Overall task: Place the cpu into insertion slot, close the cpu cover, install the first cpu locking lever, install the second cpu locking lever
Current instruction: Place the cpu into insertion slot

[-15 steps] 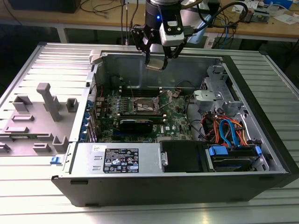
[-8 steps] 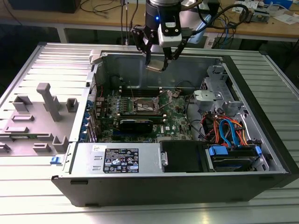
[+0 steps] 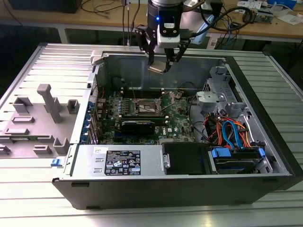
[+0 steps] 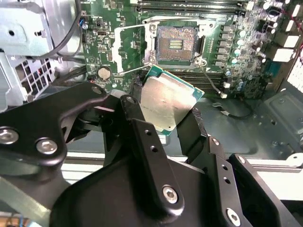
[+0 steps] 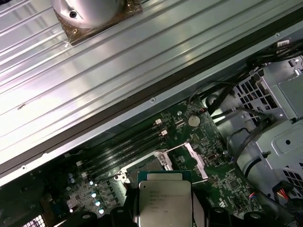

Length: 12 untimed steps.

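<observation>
fingers [image 4: 147, 142] clamp cpu [image 4: 168, 101] | held above open insertion slot [image 4: 176, 43] | cpu cover [image 4: 115, 47] raised

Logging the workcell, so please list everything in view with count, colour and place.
computer case: one, grey and black, open.
circuit board: one, green, inside the case.
insertion slot: one, dark, on the board, uncovered.
cpu cover: one, silver, swung open beside the slot.
cpu: one, silver-grey, gripped above the case.
cables: several, orange and blue, in the case at the exterior view's right.
hand: one, black, shut on the cpu.
</observation>
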{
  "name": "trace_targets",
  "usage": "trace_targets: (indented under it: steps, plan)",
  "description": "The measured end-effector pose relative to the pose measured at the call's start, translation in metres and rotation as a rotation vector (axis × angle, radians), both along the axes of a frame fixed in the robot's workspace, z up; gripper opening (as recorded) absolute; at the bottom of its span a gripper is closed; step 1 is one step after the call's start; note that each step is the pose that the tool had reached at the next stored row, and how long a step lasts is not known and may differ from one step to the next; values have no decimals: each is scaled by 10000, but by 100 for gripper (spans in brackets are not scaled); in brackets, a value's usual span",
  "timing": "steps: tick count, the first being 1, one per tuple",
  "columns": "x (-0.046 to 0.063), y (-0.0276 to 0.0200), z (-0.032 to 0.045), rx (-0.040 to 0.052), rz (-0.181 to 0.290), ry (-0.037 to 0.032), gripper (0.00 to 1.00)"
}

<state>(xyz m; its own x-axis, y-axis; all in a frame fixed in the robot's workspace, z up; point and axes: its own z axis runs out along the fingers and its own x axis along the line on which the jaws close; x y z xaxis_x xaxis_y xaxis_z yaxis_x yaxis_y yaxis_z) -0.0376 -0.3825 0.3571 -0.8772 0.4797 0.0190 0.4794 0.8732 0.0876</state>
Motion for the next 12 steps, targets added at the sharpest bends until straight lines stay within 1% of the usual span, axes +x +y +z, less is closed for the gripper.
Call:
trace_targets:
  steps: [3,5,12]
  plan:
    - [0,0,-2,0,-284,1,54]
    - [0,0,-2,0,-388,-1,54]
    - [0,0,-2,1,-404,-1,54]
